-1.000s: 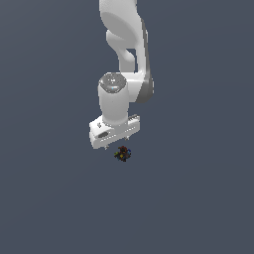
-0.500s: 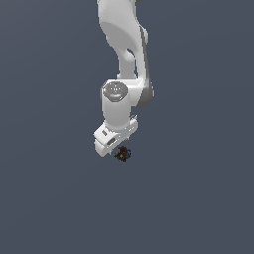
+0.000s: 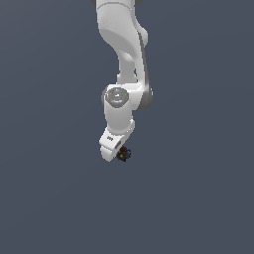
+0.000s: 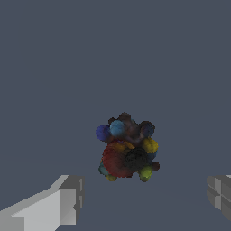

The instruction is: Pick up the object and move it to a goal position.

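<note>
The task looks to be at its opening stage: the object (image 3: 123, 154) has not been picked up, and the carry to a goal position is all still ahead. In the exterior view the white arm reaches down from the top of the frame, and its end effector (image 3: 115, 150) sits low over the plain grey worktop (image 3: 49, 198), with the small dark lump showing just beside its lower tip, on the exterior view's right. The wrist view gives the clearer account: the object (image 4: 127, 147) is a knobbly dark cluster with blue, yellow, green and red bumps, lying on the bare surface, and the two pale fingertips (image 4: 63, 200) of the end effector (image 4: 144, 198) stand wide apart, one on each side, neither touching it. The end effector is therefore spread open and has hold of nothing. Judging from that view, the lump lies slightly ahead of the line between the fingers rather than squarely within it, so what remains is probably a small adjustment and descent to straddle it, then closing, lifting and moving it. No goal marker can be seen in either view, so where the object must end up cannot be told. No container of any kind is in sight; the lump rests directly on the flat surface.
</note>
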Robot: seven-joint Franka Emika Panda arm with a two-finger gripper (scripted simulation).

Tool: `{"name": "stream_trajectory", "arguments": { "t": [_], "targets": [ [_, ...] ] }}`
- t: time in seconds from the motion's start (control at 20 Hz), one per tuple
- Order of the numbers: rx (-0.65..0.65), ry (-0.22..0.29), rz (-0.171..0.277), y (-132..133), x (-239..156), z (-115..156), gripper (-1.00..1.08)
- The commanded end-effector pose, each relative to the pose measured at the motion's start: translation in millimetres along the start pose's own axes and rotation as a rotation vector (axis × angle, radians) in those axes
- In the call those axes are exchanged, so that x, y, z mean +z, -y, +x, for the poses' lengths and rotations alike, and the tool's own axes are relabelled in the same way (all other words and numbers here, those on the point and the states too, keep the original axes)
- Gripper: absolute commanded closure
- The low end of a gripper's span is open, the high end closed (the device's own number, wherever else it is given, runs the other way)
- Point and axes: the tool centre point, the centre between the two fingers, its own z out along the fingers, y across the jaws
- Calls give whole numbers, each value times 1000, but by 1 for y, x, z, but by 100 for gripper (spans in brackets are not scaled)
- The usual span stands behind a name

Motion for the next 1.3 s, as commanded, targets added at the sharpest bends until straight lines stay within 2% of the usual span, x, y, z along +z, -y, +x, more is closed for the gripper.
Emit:
{"name": "stream_trajectory", "arguments": {
  "t": [0.0,0.3,0.65,1.25],
  "targets": [
    [-42,-2,2,1,3,1,-92],
    [-96,-4,5,2,7,2,-92],
    [-98,-4,5,3,11,2,-92],
    [-103,-4,5,3,57,2,-92]
  ]
}}
